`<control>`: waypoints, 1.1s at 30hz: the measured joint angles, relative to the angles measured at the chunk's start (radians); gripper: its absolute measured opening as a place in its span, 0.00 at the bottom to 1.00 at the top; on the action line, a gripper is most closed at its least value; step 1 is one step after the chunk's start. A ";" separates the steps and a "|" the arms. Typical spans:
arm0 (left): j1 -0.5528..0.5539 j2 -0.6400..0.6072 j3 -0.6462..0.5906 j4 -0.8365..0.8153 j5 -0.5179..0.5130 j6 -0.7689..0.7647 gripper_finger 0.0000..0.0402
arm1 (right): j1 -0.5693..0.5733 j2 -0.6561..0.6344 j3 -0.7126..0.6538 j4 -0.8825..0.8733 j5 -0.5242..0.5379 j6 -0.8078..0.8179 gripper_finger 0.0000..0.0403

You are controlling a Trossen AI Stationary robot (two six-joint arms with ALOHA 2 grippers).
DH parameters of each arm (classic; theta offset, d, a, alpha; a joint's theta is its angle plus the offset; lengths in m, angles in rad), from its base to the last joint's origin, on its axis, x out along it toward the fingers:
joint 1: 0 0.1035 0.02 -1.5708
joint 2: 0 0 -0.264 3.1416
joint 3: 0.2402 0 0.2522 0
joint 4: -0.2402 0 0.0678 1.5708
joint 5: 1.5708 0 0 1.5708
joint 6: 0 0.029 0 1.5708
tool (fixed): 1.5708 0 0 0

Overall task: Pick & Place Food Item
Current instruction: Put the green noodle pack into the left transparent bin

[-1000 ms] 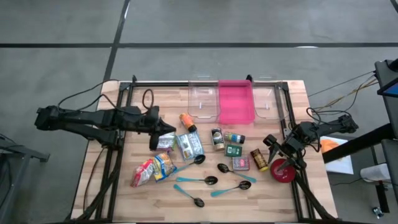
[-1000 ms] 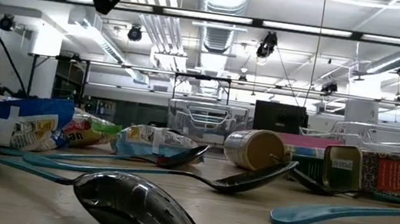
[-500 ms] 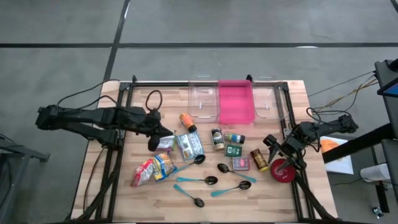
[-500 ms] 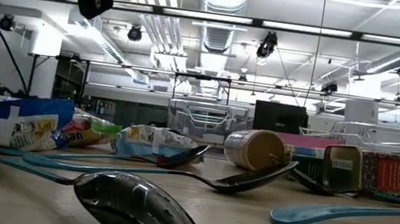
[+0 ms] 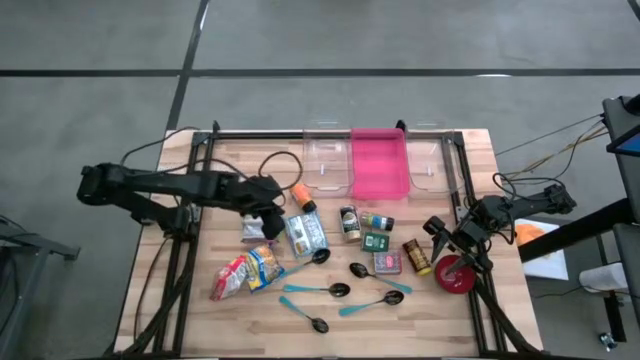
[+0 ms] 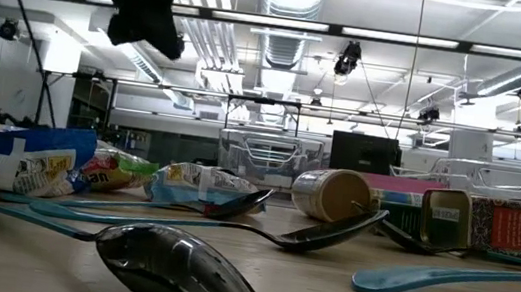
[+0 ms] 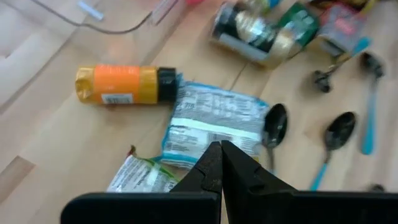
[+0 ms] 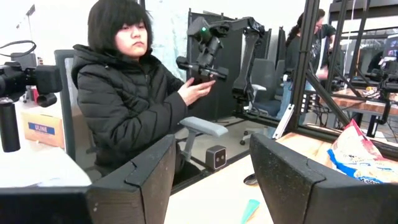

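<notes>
Overhead, the left arm stretches level across the table from its left edge, its left gripper [image 5: 268, 212] pinched fully together and empty, hovering above the food packets. Just ahead of its tips lies the blue-and-white snack packet [image 7: 211, 123], with the orange bottle [image 7: 124, 85] beside that. Far opposite, the right gripper [image 5: 437, 230] waits with fingers parted near the red bowl.

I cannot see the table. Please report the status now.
Left gripper shut, empty, above blue-white packet. Right gripper open, idle at table's right edge. Orange bottle and spoon beside packet.
</notes>
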 joint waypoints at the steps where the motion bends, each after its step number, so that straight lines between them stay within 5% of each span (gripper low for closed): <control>1: 0.008 0.023 0.012 -0.009 -0.003 0.000 0.00 | 0.000 0.000 0.000 0.000 0.000 0.001 0.51; 10: 0.091 0.172 0.058 -0.109 -0.010 -0.071 0.11 | 0.000 0.000 0.000 0.000 0.000 0.000 0.51; 27: 0.138 0.197 0.051 -0.132 -0.003 -0.030 0.95 | 0.000 0.000 0.000 0.000 0.000 0.002 0.51; 33: 0.155 0.197 0.017 -0.126 -0.003 0.052 0.96 | 0.000 0.000 0.000 0.000 0.000 0.001 0.51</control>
